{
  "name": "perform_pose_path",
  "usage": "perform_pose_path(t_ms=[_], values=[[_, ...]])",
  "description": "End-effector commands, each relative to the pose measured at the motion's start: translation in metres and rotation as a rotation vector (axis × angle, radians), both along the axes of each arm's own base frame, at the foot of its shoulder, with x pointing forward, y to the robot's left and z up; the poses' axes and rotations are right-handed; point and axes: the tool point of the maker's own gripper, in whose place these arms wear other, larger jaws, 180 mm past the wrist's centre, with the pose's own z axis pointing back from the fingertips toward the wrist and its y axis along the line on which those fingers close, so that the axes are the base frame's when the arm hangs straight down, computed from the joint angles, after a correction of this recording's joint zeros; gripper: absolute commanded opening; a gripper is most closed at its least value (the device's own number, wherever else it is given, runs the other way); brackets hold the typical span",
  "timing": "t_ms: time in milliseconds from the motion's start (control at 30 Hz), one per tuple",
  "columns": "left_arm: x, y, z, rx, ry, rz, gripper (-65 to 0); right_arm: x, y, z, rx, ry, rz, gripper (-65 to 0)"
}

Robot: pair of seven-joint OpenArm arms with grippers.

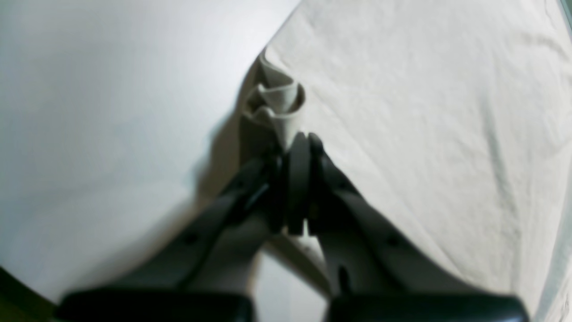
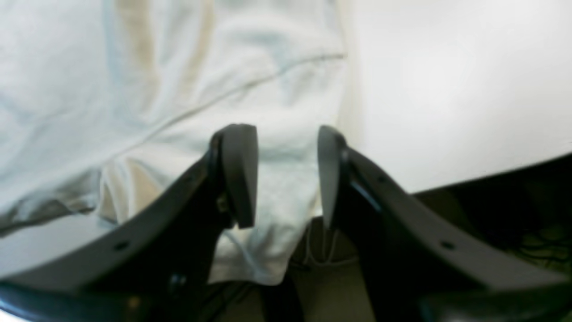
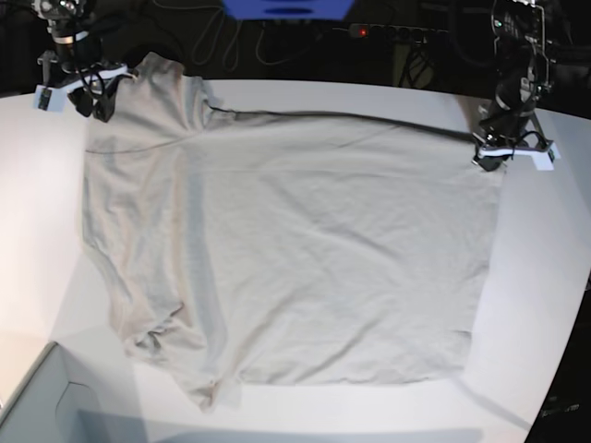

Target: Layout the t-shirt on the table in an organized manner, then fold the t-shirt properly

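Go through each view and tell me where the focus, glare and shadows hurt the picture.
Left wrist view: the left hand is soft, pinching a bunched fold of the t-shirt; the fold throws a shadow on the table. Right wrist view: everything is blurred, the bare table glares white, and the right hand is a dark silhouette. Base view: sharpest, with a faint shadow along the shirt's edge.

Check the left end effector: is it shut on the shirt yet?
Shut: the left end effector pinches a bunched fold of the t-shirt at its edge.
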Motion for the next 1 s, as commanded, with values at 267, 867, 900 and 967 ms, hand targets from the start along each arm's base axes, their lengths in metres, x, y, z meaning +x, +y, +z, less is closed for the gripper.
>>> perform_pose_path(t_ms=[267, 867, 900, 967], values=[[-0.012, 0.008, 0.002, 0.02, 0.002, 0.005, -65.0, 0.008, 0.005, 0.006, -0.016, -0.015, 0.074, -39.9], [-0.012, 0.008, 0.001, 0.019, 0.002, 0.004, -65.0, -0.007, -0.003, -0.037, 0.041, 0.082, 0.03, -31.9], [-0.012, 0.008, 0.001, 0.019, 0.002, 0.004, -65.0, -0.01, -0.009, -0.038, 0.036, 0.086, 0.014, -31.9], [-0.013, 0.008, 0.001, 0.019, 0.003, 0.004, -65.0, -0.01, -0.017, -0.039, 0.032, 0.085, -0.013, -31.8]])
